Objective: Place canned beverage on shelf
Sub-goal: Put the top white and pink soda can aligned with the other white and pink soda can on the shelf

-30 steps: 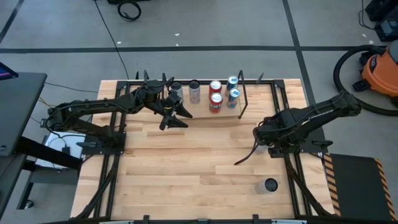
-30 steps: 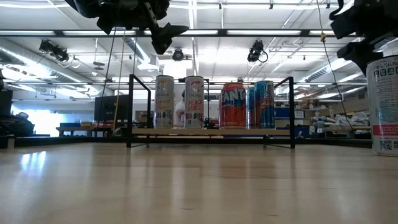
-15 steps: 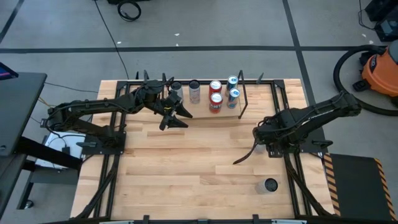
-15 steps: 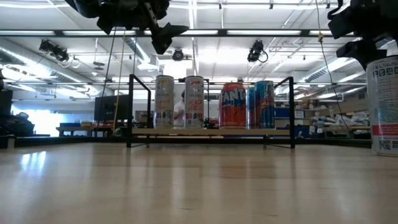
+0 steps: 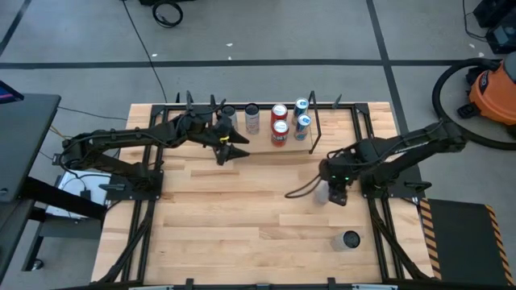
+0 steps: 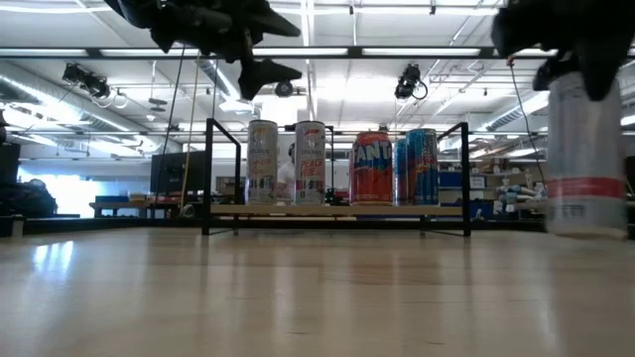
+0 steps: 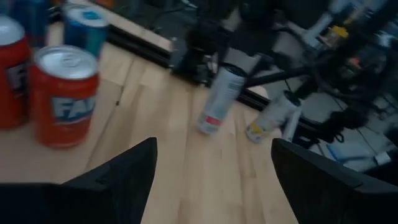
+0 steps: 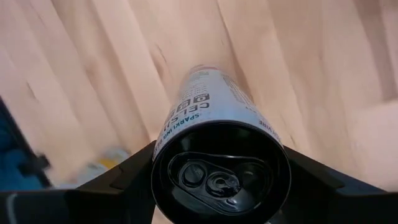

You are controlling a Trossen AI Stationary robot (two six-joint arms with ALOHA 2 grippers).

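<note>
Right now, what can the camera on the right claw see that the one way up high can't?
Only the right wrist view shows the pull-tab top and printed label of the white can shut in the right claw. Only the high view shows the shelf with its cans, the left claw beside it, and a spare can standing alone. Both show the held can over the wooden table.

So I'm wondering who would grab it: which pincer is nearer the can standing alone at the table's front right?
Right. The right pincer, holding a white can, hovers just behind the lone can. The left pincer is far across the table by the shelf.
</note>
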